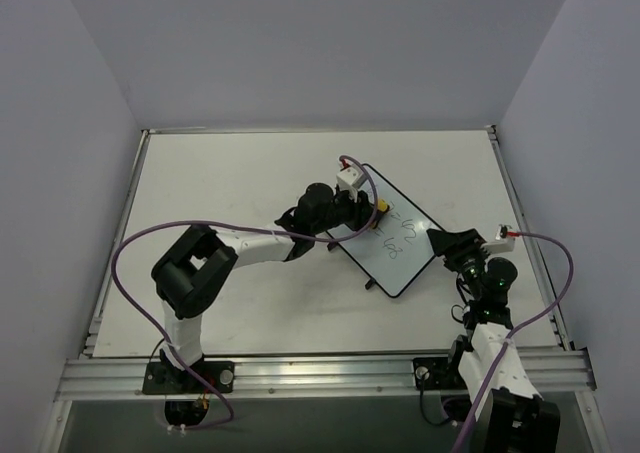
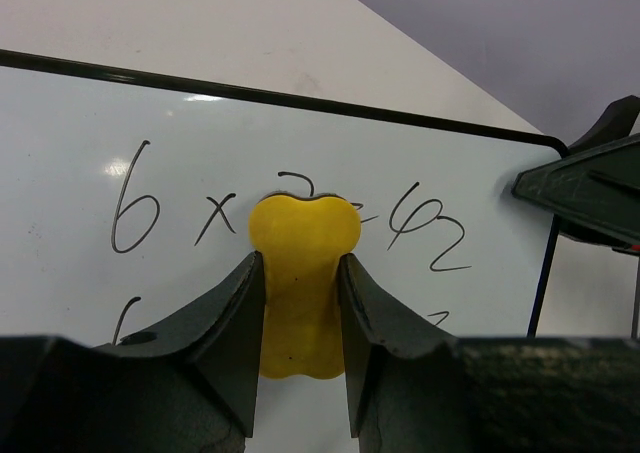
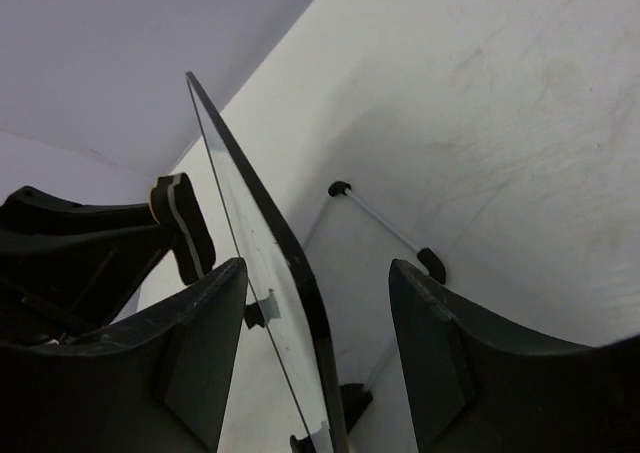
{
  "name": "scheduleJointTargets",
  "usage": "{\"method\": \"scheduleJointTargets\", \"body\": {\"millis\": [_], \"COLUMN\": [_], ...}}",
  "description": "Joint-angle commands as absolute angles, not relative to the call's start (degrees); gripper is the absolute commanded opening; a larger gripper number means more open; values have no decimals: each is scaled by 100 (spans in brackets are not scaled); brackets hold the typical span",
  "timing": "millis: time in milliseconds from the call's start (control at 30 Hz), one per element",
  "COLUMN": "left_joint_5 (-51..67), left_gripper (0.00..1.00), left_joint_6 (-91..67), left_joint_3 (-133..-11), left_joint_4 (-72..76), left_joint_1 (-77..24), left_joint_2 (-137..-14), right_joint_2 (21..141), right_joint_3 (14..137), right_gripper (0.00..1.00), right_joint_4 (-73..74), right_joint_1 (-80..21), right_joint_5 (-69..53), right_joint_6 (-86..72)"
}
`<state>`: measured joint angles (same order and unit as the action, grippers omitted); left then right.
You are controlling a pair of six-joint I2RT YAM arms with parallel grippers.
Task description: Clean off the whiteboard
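The whiteboard [image 1: 402, 256] stands tilted on the table right of centre, with dark handwritten sums on it. In the left wrist view the whiteboard [image 2: 80, 133] shows "6 x", "42" and the start of a second line. My left gripper [image 1: 372, 216] is shut on the yellow eraser [image 2: 303, 273], which is pressed on the top sum and covers its middle. The eraser also shows in the top view [image 1: 383, 207]. My right gripper [image 3: 318, 273] is open, its jaws on either side of the board's black-framed right edge [image 3: 300, 273]. It also shows in the top view [image 1: 447, 245].
The board's wire stand with small black feet [image 3: 432, 264] rests on the white table behind it. My right gripper's finger [image 2: 590, 188] shows at the board's right edge in the left wrist view. Grey walls enclose the table; a metal rail [image 1: 320, 373] runs along the near edge.
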<state>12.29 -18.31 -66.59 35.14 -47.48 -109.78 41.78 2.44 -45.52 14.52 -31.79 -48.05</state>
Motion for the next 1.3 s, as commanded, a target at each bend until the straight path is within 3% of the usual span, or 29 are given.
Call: {"method": "scheduleJointTargets", "body": {"millis": [0, 400, 733, 1167, 1267], "left_joint_5": [1108, 870, 888, 256, -165], "left_gripper": [2, 2, 2, 2, 2], "left_joint_6": [-1740, -1688, -1679, -1433, -1354], "left_joint_3": [-6987, -7242, -7102, -7286, -7269], "left_joint_4": [3577, 3533, 3823, 3929, 3999], "left_joint_1": [-4808, -4922, -5027, -5405, -5545], "left_joint_2": [-11083, -11329, -11338, -11680, -11768], "right_joint_2": [4096, 3463, 4192, 4210, 4210], "right_joint_3": [474, 492, 387, 501, 545], "right_gripper": [54, 49, 45, 20, 7], "right_joint_4": [-3974, -3480, -4499, -4368, -4272], "right_joint_1": [1406, 1389, 1336, 1239, 1230], "right_joint_5": [-3313, -3375, -3437, -3384, -3375], "right_joint_6": [-4518, -4333, -4491, -4377, -4324]}}
